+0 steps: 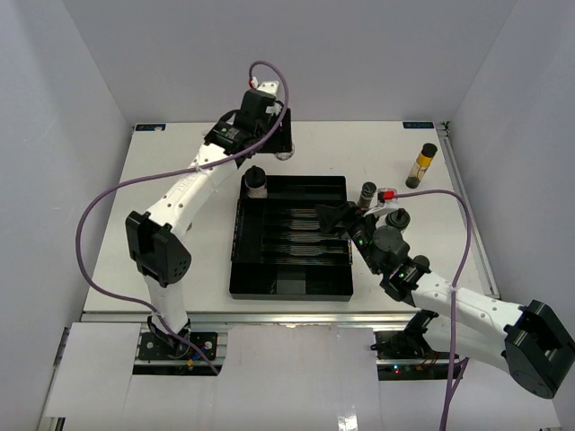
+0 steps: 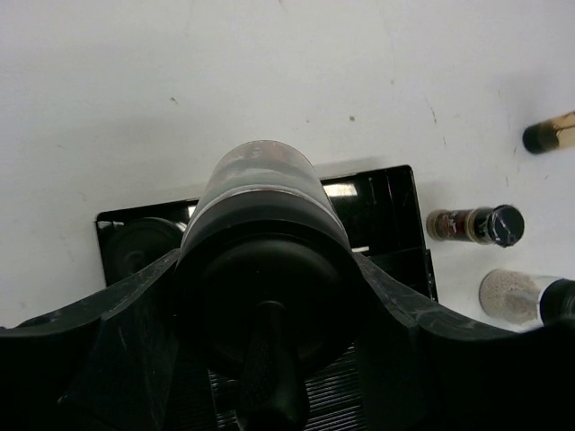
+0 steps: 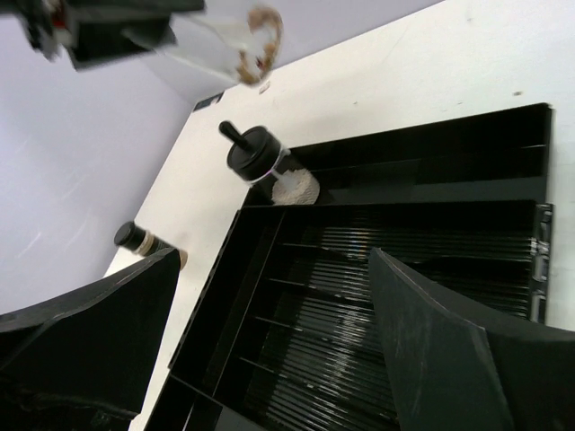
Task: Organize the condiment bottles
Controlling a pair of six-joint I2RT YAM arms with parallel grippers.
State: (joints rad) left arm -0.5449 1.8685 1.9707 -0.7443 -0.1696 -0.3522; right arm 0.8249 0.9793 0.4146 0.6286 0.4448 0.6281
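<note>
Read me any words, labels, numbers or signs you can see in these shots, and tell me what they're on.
No text is legible.
Left far-edge sticker: print too small to read.
Right far-edge sticker: print too small to read.
Condiment bottles: no readable label.
Black tray: no markings show.

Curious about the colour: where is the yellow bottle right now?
Top view: the yellow bottle sits alone near the table's far right corner, beyond the dark bottle beside the tray.

Yellow bottle [image 2: 552, 134] — half off-frame
</note>
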